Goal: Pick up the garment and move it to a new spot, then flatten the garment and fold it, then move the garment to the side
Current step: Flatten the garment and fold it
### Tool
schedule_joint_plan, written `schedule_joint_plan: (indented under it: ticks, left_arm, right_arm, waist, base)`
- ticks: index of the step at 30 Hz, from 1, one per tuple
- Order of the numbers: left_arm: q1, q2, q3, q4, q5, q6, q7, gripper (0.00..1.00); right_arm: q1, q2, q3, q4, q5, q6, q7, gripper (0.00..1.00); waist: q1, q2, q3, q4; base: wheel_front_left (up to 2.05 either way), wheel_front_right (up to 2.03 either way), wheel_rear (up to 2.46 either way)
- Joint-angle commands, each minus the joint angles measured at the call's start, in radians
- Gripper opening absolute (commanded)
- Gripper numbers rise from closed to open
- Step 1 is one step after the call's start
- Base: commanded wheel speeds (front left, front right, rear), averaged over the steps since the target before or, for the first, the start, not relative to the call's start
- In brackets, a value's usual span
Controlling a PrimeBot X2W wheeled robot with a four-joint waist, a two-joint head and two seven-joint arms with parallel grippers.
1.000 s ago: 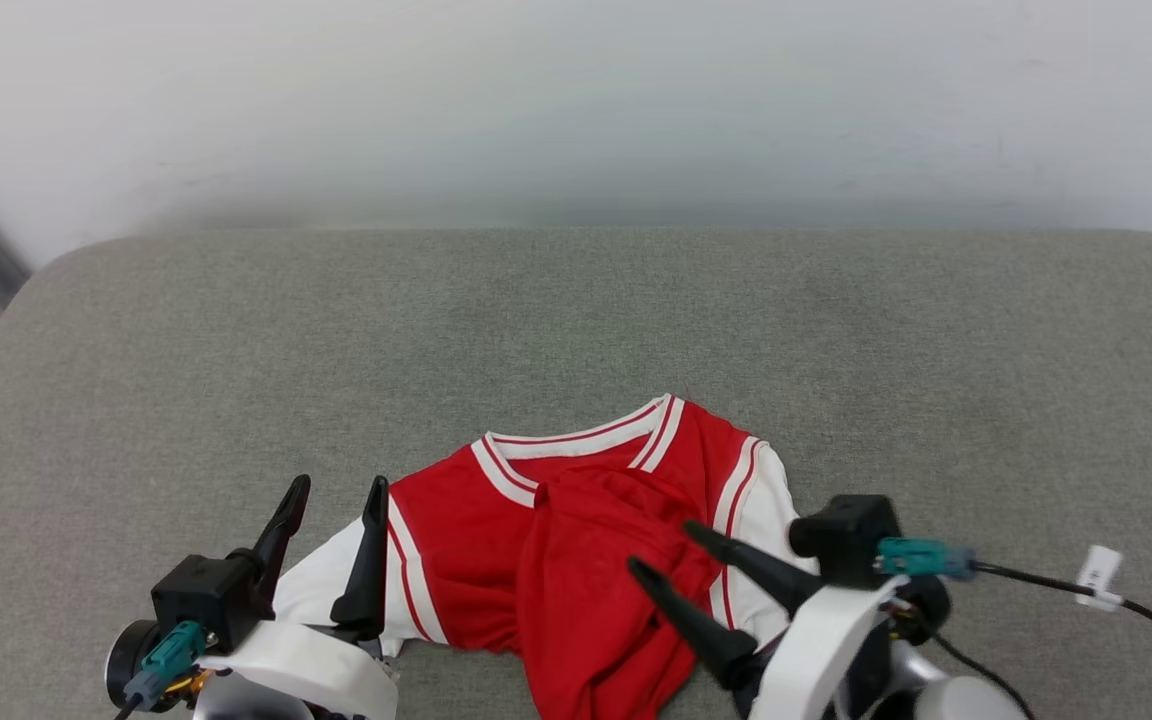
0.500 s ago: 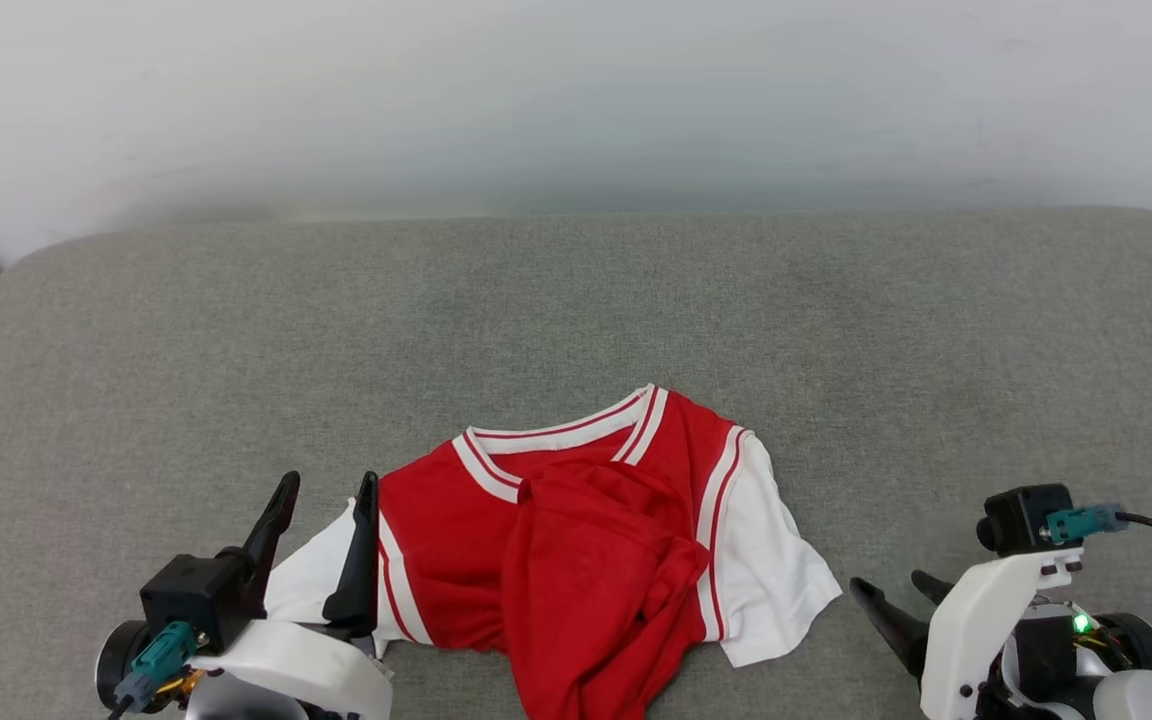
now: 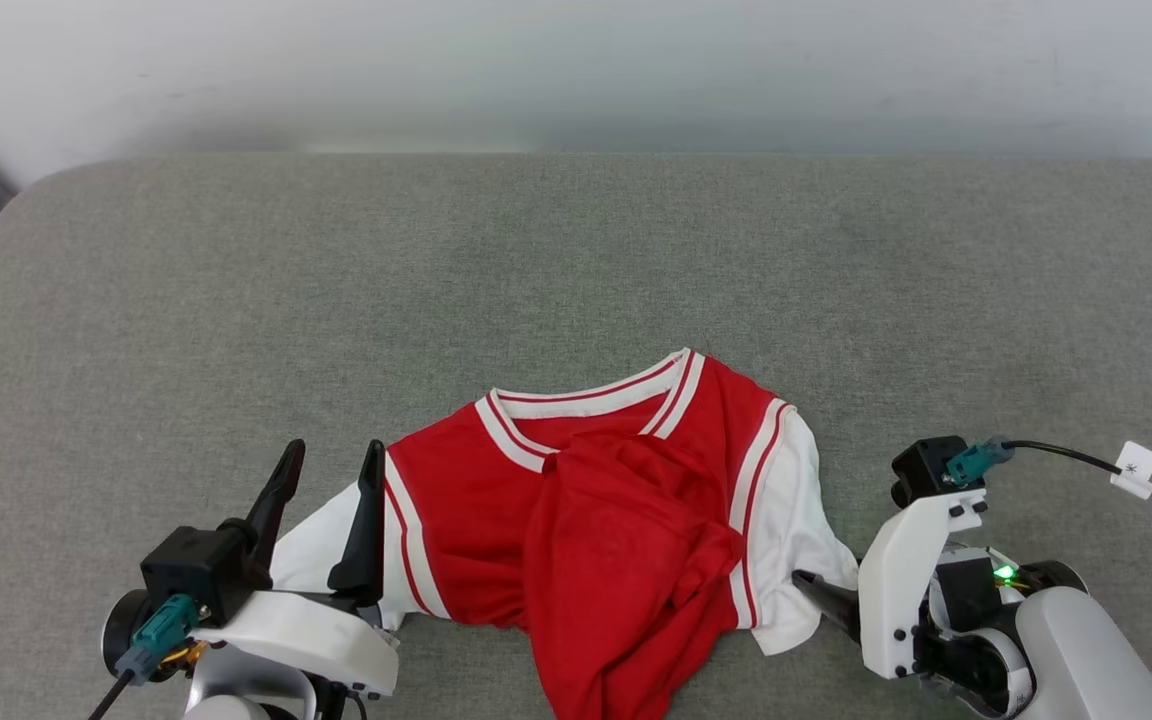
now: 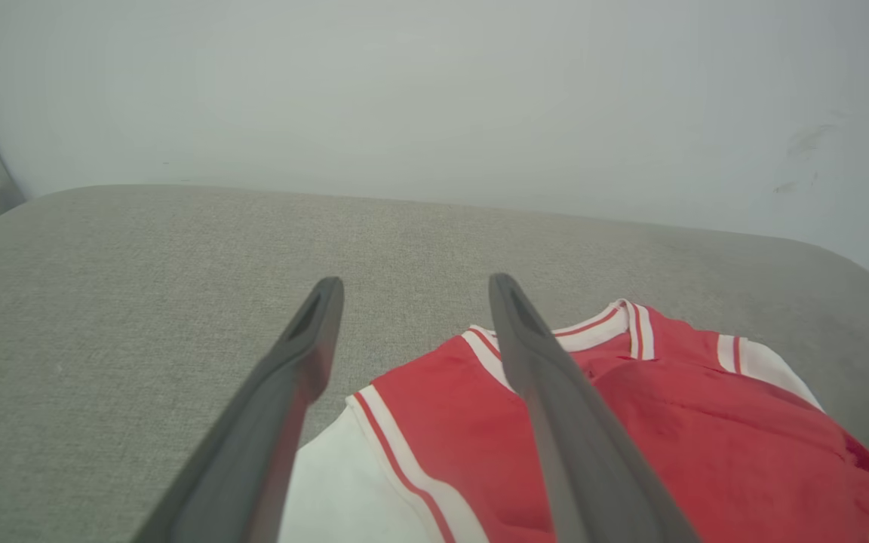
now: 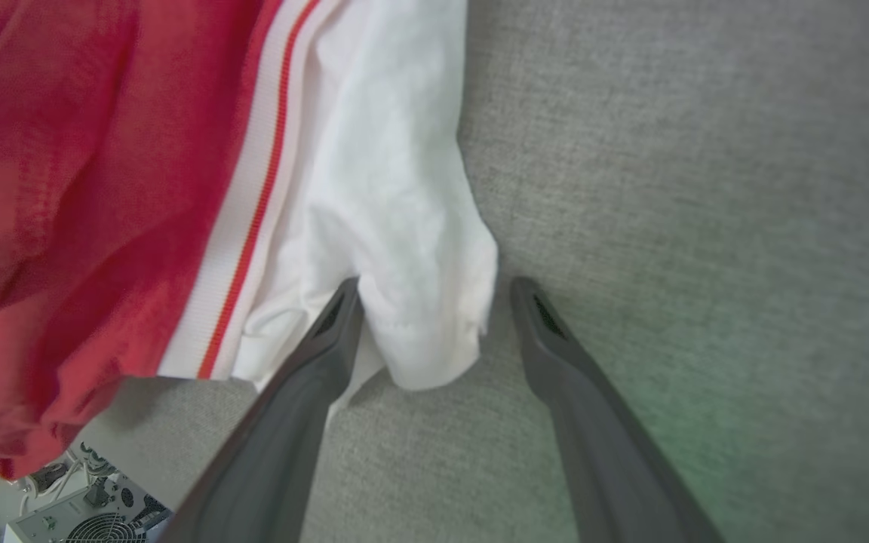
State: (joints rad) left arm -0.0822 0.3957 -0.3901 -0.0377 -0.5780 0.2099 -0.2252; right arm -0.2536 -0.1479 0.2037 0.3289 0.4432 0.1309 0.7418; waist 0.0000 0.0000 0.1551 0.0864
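Pick-up stage: shirt (image 3: 496, 520) lies crumpled at the near edge of the bench (image 3: 576, 260). Left claw (image 3: 334, 450) spread over one sleeve (image 3: 311, 570), right claw (image 5: 436, 286) spread astride the other; next, likely pinch both sleeves

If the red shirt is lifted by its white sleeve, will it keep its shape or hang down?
Probably hangs limp: the garment already lies bunched, a red flap folded over itself. Likely light, as the sleeve at the open right end effector looks thin. Pushed, it may wrinkle on the textured grey cushion.
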Motion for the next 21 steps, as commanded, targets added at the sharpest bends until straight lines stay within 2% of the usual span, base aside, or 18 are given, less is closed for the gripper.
schedule_joint_plan:
  ticks: [1,3,4,5,6,10,15,21]
  left_arm:
    - [-0.009,-0.004,-0.001,0.003,-0.003,-0.004,-0.007,1.00]
    - [-0.006,-0.008,0.002,0.014,-0.007,0.001,-0.005,1.00]
    - [-0.004,-0.008,0.001,0.019,-0.008,0.003,-0.002,1.00]
    - [-0.003,-0.010,0.000,0.022,-0.009,0.004,-0.002,1.00]
    - [-0.002,-0.010,0.000,0.026,-0.010,0.006,-0.002,1.00]
    - [0.013,-0.006,0.005,0.038,-0.032,0.006,0.020,1.00]
    - [0.024,0.042,0.033,0.037,-0.077,0.010,0.109,1.00]
    - [0.022,0.138,0.058,0.004,-0.155,0.016,0.315,1.00]
  right_arm:
    - [0.018,0.007,0.018,0.041,0.010,0.000,0.018,1.00]
    - [0.020,0.000,0.032,0.080,0.016,0.000,0.028,1.00]
    - [0.022,0.000,0.036,0.094,0.023,0.000,0.032,0.49]
    - [0.022,-0.004,0.040,0.097,0.025,0.000,0.023,0.20]
    - [0.019,-0.009,0.040,0.097,0.029,0.000,0.017,0.00]
    - [0.003,-0.036,0.008,0.050,0.026,0.000,-0.031,0.00]
    - [0.023,-0.078,-0.071,-0.029,0.010,0.000,-0.072,0.00]
    - [0.074,-0.112,-0.203,-0.132,-0.022,0.000,-0.053,0.00]
  waist:
    - [0.0000,0.0000,0.006,0.007]
    - [0.0000,0.0000,0.006,0.010]
    - [0.0000,0.0000,0.004,0.011]
    - [0.0000,0.0000,0.001,0.011]
    - [0.0000,0.0000,-0.003,0.010]
    - [0.0000,0.0000,-0.024,-0.004]
    - [0.0000,0.0000,-0.053,-0.031]
    - [0.0000,0.0000,-0.069,-0.065]
  base:
    - [0.00,0.00,0.00]
    - [0.00,0.00,0.00]
    - [0.00,0.00,0.00]
    - [0.00,0.00,0.00]
    - [0.00,0.00,0.00]
    - [0.00,0.00,0.00]
    - [0.00,0.00,0.00]
    - [0.00,0.00,0.00]
